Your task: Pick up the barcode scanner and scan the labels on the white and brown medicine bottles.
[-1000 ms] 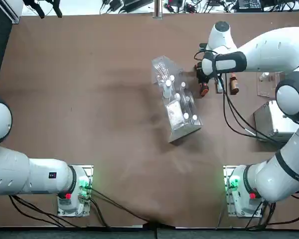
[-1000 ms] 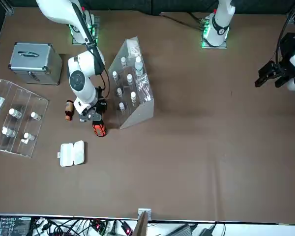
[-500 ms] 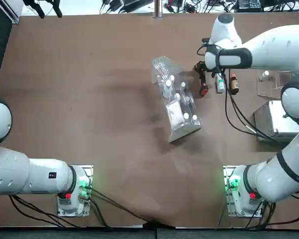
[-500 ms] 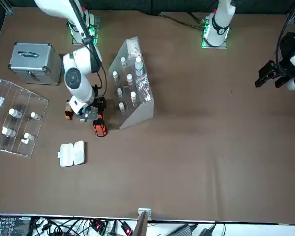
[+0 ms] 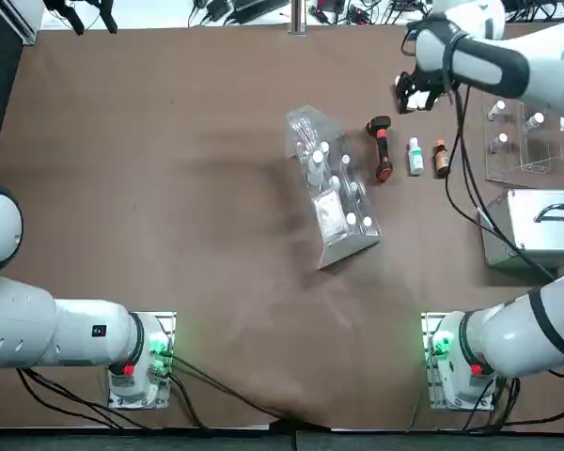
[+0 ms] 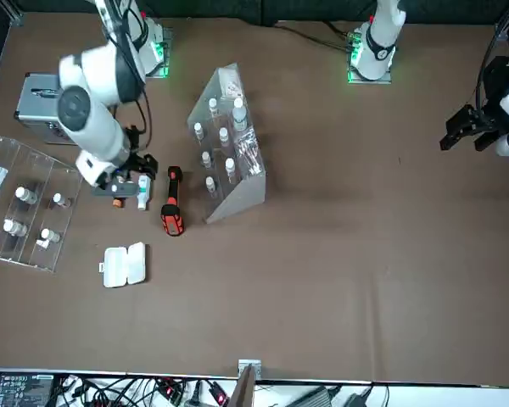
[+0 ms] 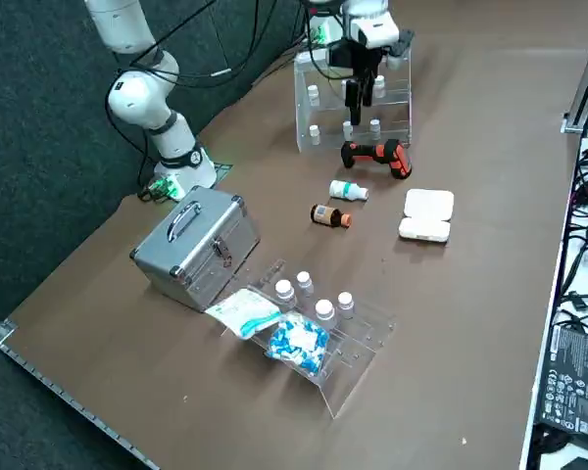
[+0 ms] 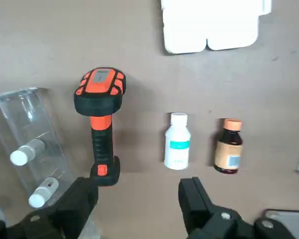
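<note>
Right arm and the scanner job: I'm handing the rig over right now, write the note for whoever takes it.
Right gripper: open, empty, raised above the table over the scanner and bottles.
Barcode scanner: lying flat on the table, beside the clear vial rack.
White bottle and brown bottle: lying side by side next to the scanner, apart from each other.
Done: cannot tell whether any label is scanned.
Left: grasp the scanner and scan both labels, unless the log shows them done.

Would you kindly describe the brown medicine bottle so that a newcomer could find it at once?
Start at the tall clear plastic vial rack mid-table; beside it lies the orange-and-black barcode scanner, then a white medicine bottle. The amber-brown medicine bottle lies just past that, the only dark glass one, with an orange cap.
</note>
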You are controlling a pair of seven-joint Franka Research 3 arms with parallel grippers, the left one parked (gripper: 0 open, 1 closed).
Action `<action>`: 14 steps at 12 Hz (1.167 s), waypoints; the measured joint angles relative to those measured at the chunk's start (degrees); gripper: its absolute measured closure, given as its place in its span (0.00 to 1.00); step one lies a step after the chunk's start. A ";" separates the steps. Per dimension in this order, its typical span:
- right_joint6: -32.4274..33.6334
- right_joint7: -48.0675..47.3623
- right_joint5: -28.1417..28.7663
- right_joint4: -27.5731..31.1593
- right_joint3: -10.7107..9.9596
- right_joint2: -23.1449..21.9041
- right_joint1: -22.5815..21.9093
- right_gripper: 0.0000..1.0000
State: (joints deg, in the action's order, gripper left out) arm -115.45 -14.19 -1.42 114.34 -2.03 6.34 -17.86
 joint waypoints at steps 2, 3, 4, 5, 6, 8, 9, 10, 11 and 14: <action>2.21 0.12 0.00 -1.61 0.00 -1.76 0.60 0.00; 3.14 0.16 0.00 -2.50 -0.01 -2.51 1.10 0.00; 4.31 0.83 0.00 -3.69 -0.02 -3.17 1.75 0.00; 6.47 1.82 0.01 -5.32 -0.06 -3.74 2.67 0.00; 9.41 3.16 0.01 -7.39 -0.10 -4.16 3.87 0.00; 14.91 6.66 0.09 -11.54 -0.21 -4.69 6.41 0.00; 16.42 8.40 0.25 -13.24 -0.26 -4.81 7.72 0.00; 17.22 9.91 0.50 -14.69 -0.32 -4.85 9.02 0.00; 17.66 10.89 0.65 -15.89 -0.37 -4.87 10.19 0.00; 19.59 11.64 1.69 -21.55 -0.36 -4.86 12.82 0.00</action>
State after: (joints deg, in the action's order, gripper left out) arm -95.86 -2.54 0.27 92.79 -2.39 1.48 -5.04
